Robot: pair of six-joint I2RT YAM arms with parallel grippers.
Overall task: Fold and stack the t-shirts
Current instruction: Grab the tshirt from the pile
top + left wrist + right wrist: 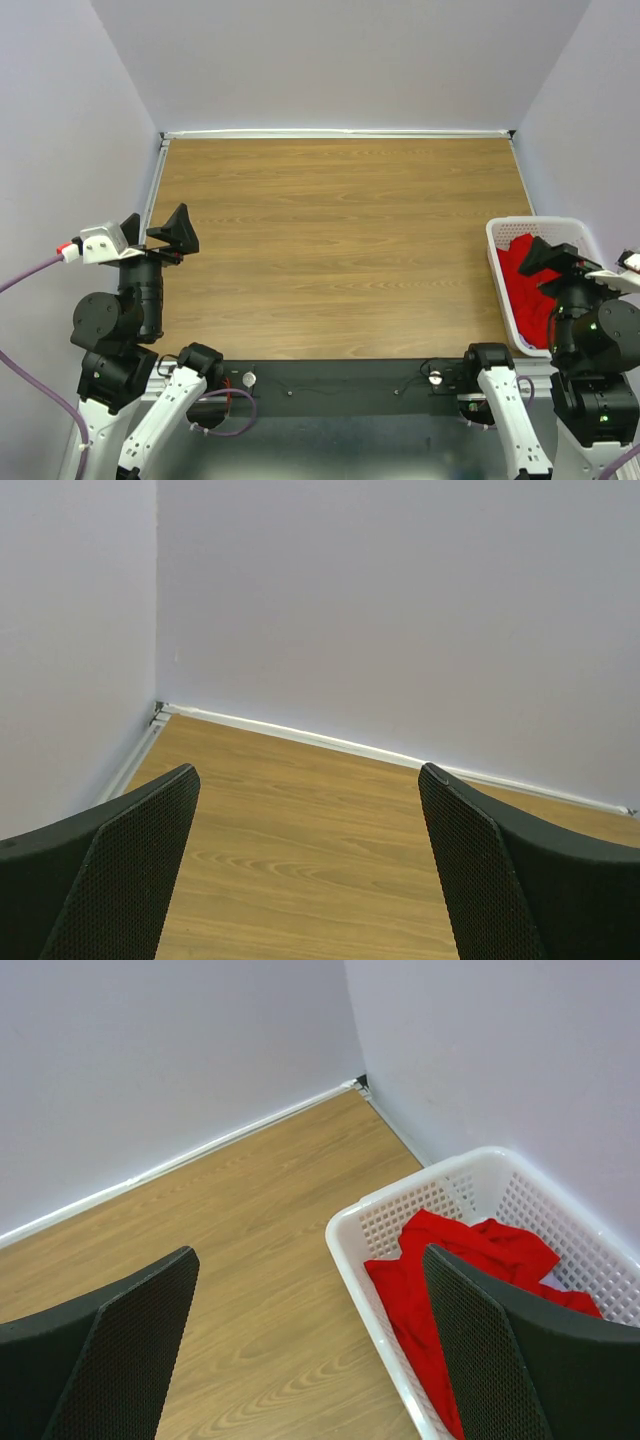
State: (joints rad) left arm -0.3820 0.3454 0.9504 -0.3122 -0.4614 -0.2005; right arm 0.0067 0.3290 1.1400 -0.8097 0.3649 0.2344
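Note:
A bright red t-shirt [518, 282] lies crumpled inside the white lattice basket [530, 222] at the table's right edge. The right wrist view shows the same red t-shirt [470, 1260] heaped in the basket [345, 1245], with a sliver of pale cloth [552, 1282] beneath it. My right gripper [568, 262] hangs above the basket's near part, open and holding nothing [311, 1260]; its right finger [500, 1360] covers part of the shirt. My left gripper [156, 232] hovers over the table's left edge, open and holding nothing [310, 780]. No other t-shirt shows.
The wooden table [340, 240] is boxed in by pale lilac walls, with a white rail [340, 133] along its back edge and another down the left side [153, 190]. A purple cable [30, 270] trails from the left wrist.

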